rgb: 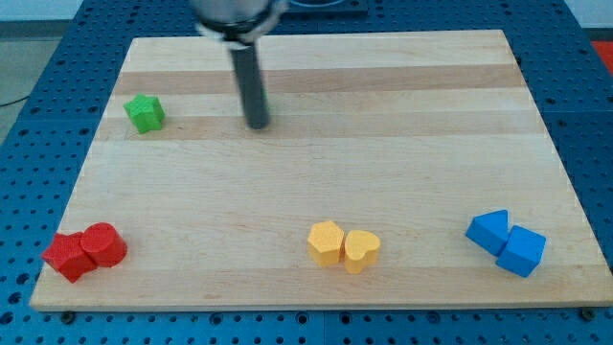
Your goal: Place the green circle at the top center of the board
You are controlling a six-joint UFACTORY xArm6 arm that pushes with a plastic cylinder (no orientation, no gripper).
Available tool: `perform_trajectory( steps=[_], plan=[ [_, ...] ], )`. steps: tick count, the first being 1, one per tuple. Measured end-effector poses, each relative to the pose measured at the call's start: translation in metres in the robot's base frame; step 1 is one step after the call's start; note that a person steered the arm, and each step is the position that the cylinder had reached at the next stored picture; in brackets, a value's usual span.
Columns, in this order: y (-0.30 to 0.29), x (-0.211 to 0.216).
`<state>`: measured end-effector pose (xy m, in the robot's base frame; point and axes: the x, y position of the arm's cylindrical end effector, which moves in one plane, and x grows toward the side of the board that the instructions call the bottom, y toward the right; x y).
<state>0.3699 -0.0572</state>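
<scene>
Green block (145,114), star-like in outline: located near the view's top left of the wooden counter (402,163), apart from my tip (257,125), which stands to its right at about the same level. Along the view's bottom edge: left red block (67,257) touching right red block (105,244), yellow block (326,241) touching yellow heart (362,251) near centre, upper blue block (489,231) touching lower blue block (523,252) at right. Gripper state: cannot tell, only dark rod (249,77) visible.

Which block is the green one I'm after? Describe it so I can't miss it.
Start at the wooden board and go to its upper left area. The green block sits there at my tip, mostly hidden behind the rod. It is not the only green piece, but is round, not star-like.
</scene>
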Motion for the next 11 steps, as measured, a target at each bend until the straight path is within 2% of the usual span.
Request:
perform_trajectory(
  steps=[1,2,3,4,5,6,8,9,10,11],
  plan=[
    [0.023,-0.045],
    [0.028,-0.021],
    [0.027,0.041],
    [-0.037,0.041],
    [-0.057,-0.019],
    [-0.022,-0.042],
    [0.099,-0.080],
    [0.114,-0.119],
    [0.125,-0.137],
    [0.194,-0.140]
  ],
)
